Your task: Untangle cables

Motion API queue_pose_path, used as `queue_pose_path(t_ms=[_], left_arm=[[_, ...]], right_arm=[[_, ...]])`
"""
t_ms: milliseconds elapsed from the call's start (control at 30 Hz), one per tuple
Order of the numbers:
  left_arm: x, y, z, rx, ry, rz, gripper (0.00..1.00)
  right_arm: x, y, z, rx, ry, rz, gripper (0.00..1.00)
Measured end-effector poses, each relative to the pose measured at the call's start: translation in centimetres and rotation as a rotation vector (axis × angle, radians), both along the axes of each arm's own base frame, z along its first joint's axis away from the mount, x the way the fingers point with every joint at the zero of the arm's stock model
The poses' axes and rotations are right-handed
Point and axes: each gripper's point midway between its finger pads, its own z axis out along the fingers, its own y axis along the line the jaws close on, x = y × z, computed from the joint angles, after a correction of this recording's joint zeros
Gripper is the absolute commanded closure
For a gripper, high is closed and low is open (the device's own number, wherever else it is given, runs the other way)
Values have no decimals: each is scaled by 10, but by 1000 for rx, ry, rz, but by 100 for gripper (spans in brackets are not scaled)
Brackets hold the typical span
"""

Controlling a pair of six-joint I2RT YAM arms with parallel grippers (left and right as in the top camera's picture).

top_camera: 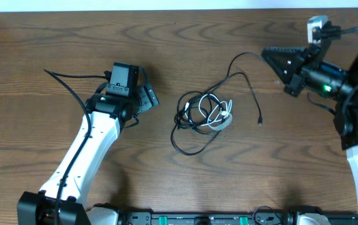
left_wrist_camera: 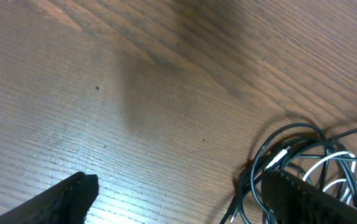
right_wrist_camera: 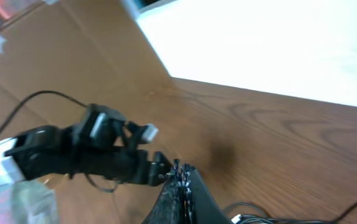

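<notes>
**Item:** a small tangle of thin black and white cables [top_camera: 202, 114], soft rubber-sheathed cords in loose overlapping loops.

**Location:** the cables lie flat near the middle of the brown wood-grain table [top_camera: 72, 37], between the two arms. A white cord [top_camera: 221, 117] sits coiled on the right side of the bundle. One long black strand [top_camera: 242, 56] arcs up and away toward the right arm. Another black tail runs down to a small plug [top_camera: 260, 121] that lies apart from the knot.

**Left gripper [top_camera: 146, 99]:** just left of the bundle. In the wrist view its fingers [left_wrist_camera: 72, 196] are spread wide, with bare wood and the edge of the bundle between them.

**Right gripper [top_camera: 277, 59]:** up and to the right, jaws pressed together. The black strand ends close to its tip, and we cannot tell whether it nips that end.

**Handling, as we judge it:**
- Very light and limp, with no stiffness to push against.
- A pull on one loop is likely to drag the whole bundle across the smooth wood.
- The sheathing looks slick, so a thin cord may slip out of a loose pinch.
- The cables are not fragile, though a hard tug may tighten the knot.

**Where to take hold:**
- We favour the free plug end or the long outlying black strand, each clear of the crossings.
- We would hold the bundle's left loops with the other gripper as an anchor.
</notes>
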Motion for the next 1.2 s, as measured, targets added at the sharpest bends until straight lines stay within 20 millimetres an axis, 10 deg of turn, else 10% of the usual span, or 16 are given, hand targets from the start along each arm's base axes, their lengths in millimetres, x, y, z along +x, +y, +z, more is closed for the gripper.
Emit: queue_pose_path(t_ms=[133,433,733,1200], left_arm=[[0,0,0,0,0,0,8],[0,0,0,0,0,2,2],[0,0,0,-2,1,-1,2],[0,0,0,-3,1,-1,2]], right_arm=[[-3,-2,-9,0,66,-26,92],[6,-5,-121,-232,482,-223,49],[12,41,-228,-461,732,-186,61],[21,24,-331,-611,1007,-373,59]])
